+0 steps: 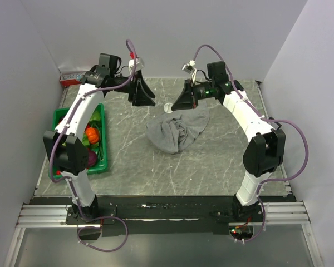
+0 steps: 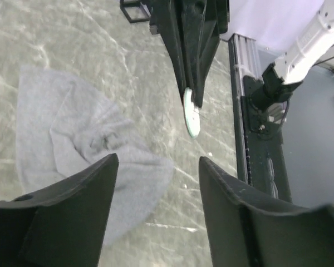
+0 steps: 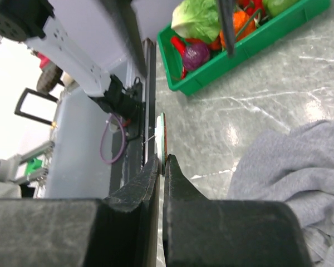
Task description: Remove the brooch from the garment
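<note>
The grey garment (image 1: 177,131) lies rumpled on the marble table, just behind its middle. The brooch (image 1: 168,107), a small whitish disc, is off the cloth and pinched in my right gripper (image 1: 175,105), which holds it by its edge above the table just behind the garment. The right wrist view shows the brooch (image 3: 163,136) edge-on between the shut fingertips of that gripper (image 3: 162,162), with the garment (image 3: 300,167) at the right. My left gripper (image 1: 148,102) is open and empty, facing the brooch (image 2: 191,115) from the left, with the garment (image 2: 83,139) below it.
A green crate (image 1: 104,146) of toy vegetables stands at the table's left edge and also shows in the right wrist view (image 3: 239,53). A red and white item (image 1: 71,78) sits at the back left corner. White walls close in three sides.
</note>
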Tool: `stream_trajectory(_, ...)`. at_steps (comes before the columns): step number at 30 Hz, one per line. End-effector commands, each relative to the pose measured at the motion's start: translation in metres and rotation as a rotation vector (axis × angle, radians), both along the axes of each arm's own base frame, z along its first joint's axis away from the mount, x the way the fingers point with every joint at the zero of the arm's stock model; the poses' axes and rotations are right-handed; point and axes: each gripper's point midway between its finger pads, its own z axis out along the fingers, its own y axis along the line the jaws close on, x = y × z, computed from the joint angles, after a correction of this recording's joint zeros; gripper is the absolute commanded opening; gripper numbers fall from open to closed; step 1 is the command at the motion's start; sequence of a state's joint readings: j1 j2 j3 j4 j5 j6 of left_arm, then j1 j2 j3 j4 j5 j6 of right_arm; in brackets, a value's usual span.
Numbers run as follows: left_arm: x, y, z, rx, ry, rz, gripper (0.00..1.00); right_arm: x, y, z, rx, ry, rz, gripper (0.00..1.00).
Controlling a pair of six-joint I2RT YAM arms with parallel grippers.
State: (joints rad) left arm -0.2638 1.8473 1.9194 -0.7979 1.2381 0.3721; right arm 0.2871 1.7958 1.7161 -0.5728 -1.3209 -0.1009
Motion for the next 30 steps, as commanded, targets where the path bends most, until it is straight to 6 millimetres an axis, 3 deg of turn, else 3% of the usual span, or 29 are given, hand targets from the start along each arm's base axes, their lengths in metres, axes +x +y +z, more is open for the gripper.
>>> stream_trajectory(1, -0.025, -0.001, 0.011, -0.061, 0.082, -0.059, 0.58, -0.01, -0.003, 0.003, -0.009, -0.068, 0.022, 0.0)
stream_trajectory(11, -0.021, -0.02, 0.017, -0.126, 0.107, -0.086, 0.65, -0.008, 0.006, 0.003, -0.048, -0.099, 0.01, 0.0)
stream_trajectory(16, -0.021, -0.025, 0.008, -0.115, 0.193, -0.104, 0.63, -0.008, 0.007, 0.004, -0.045, -0.102, 0.009, 0.0)
stream_trajectory(30, -0.012, -0.037, -0.006, -0.086, 0.195, -0.097, 0.56, -0.01, 0.011, 0.01, -0.014, -0.088, 0.024, 0.0)
